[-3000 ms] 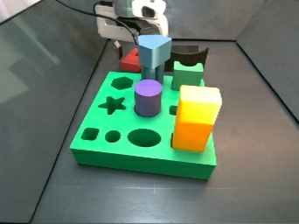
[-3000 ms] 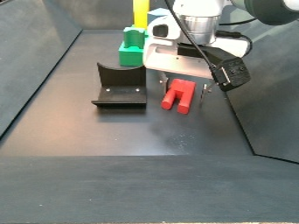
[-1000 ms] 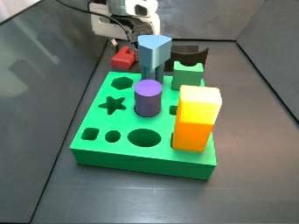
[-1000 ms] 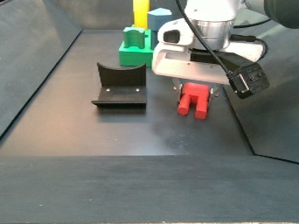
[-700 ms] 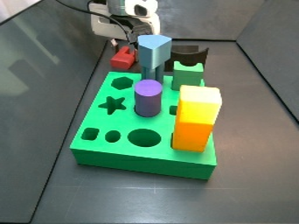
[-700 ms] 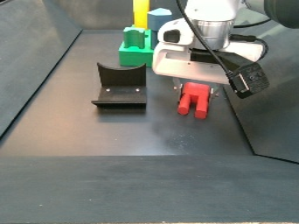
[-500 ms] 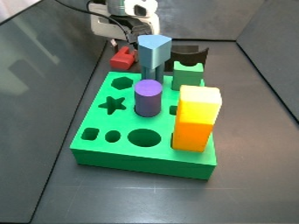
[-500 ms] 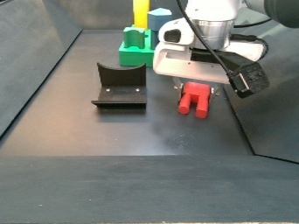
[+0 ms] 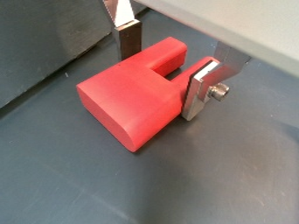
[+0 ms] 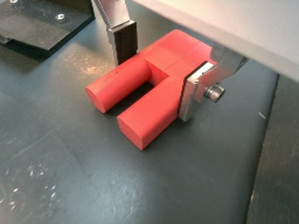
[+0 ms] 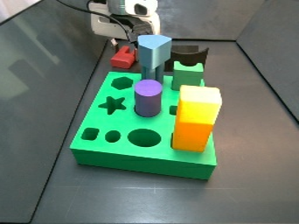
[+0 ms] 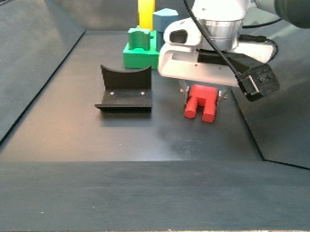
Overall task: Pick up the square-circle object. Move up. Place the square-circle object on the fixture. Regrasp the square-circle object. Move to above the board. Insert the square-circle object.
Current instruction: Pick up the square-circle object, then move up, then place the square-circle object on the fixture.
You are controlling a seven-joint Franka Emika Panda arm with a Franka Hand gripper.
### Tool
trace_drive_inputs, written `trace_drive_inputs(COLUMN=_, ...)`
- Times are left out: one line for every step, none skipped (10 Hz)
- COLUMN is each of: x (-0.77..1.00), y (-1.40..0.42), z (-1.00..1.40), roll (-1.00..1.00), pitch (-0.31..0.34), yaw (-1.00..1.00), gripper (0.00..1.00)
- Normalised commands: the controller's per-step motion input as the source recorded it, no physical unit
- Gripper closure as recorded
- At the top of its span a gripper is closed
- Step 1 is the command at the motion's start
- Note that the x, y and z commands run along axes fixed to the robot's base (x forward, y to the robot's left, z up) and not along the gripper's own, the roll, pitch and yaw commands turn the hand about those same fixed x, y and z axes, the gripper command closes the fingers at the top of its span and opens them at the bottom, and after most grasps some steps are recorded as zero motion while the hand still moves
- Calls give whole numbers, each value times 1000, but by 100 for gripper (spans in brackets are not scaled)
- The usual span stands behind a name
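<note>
gripper (image 10: 158, 63): silver plate fingers clamp the red block | red block (image 10: 146, 92): matte, notched, flat-faced, above the dark floor | fixture (image 12: 123, 89): dark U-notched bracket, apart

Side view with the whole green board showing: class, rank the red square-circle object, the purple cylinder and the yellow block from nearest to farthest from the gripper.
1. Square-circle object: held in the gripper, behind the board.
2. Purple cylinder: standing mid-board.
3. Yellow block: at the board's near corner, farthest.

Purple cylinder (image 11: 147, 96), yellow block (image 11: 197, 116), grey-blue prism (image 11: 153, 55).
</note>
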Motion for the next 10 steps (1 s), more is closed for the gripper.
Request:
trace_drive_inputs(x=0, y=0, z=0, roll=0, pitch=0, yaw=0, gripper=100)
trace_drive_inputs(x=0, y=0, z=833, roll=0, pitch=0, yaw=0, gripper=100)
trace_drive_inputs(x=35, y=-59, z=837, roll=-5, pitch=-10, yaw=-31, gripper=100)
trace_drive_inputs(x=2, y=-46, z=698, roll=4, pitch=35, yaw=-37, gripper=100)
trace_drive_inputs(x=0, y=-32, z=619, roll=12, pitch=51, yaw=-35, gripper=100)
trace_drive_inputs(x=-4, y=-16, z=485, roll=27, pitch=60, yaw=-31, gripper=100)
trace_drive_inputs(x=-13, y=-2, z=298, roll=48, pitch=55, yaw=-28, gripper=100)
trace_drive_inputs(x=0, y=0, z=1000, roll=0, pitch=0, yaw=0, gripper=100)
trace_drive_inputs(x=4, y=1, z=1000, roll=14, pitch=-11, yaw=4, gripper=100)
trace_drive_inputs(x=-7, y=4, z=1000, roll=19, pitch=12, yaw=2, gripper=100)
